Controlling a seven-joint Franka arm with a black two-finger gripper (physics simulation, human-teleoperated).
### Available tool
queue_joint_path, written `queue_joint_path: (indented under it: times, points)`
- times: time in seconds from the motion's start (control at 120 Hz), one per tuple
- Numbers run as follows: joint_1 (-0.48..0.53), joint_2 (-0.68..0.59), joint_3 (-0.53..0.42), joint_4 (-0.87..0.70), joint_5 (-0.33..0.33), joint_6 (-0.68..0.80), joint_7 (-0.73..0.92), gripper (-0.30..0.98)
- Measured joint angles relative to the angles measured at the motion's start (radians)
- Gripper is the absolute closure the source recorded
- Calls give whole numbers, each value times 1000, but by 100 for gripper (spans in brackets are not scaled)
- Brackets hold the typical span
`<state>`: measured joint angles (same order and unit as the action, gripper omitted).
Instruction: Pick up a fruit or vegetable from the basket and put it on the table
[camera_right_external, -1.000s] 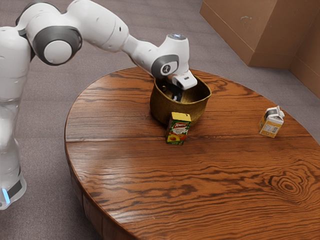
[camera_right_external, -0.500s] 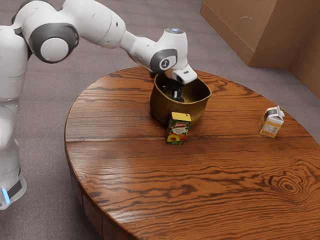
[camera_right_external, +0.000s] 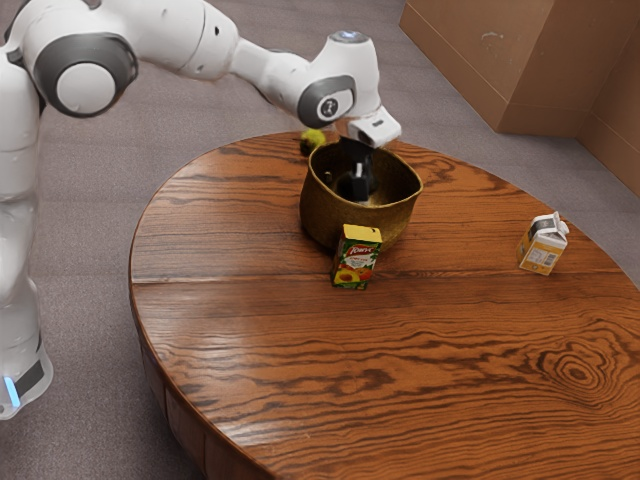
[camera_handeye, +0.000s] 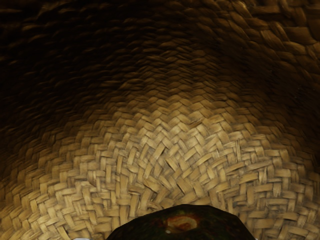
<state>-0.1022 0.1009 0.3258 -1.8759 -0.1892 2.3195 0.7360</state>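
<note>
Blackish-green fruit (camera_handeye: 182, 226), stem scar facing up into the wrist view, is right at the claw (camera_right_external: 358, 183), on its working line. Not off to one side. Avocado, by the look of it. Both are down inside the basket (camera_right_external: 340, 218), below the rim in the exterior view, with woven floor showing past the fruit.

Claw state: can't tell. It's dark against dark in there, so no call on whether it's spread or has a pinch on the fruit. Same for clearance: can't say if the fruit touches the floor or hangs just over it. Long axis unreadable too; only the rounded crown shows. One arm, so no question of reach.

My read: we're at the grasp/lift step, and the table part isn't done. Next move turns on fruit being in line with the claw: confirm the grip, then straight up, no sideways travel until fruit and claw are both over the rim. Go early and the fruit likely snags the wall or drags the basket.

Put-down: table (camera_right_external: 300, 350), toward the exterior view's right, between basket and carton (camera_right_external: 543, 243). Watch the box (camera_right_external: 357, 258) standing upright close by the basket; a nudged basket could tip it. Fruit's round, so lower it fully before release or it may roll.
</note>
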Motion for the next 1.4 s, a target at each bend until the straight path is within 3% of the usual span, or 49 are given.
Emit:
queue_joint_path:
  times: [0.292,0.575,0.808,1.042,1.4]
  points:
    - [5,-133,4,41,138,-32,-35,36]
    - [-30,-178,-4,142,245,-117,-75,35]
    - [105,-201,2,145,280,-151,-94,36]
    - [172,-190,3,148,292,-161,-96,36]
    - [307,-67,6,295,286,-137,-65,36]
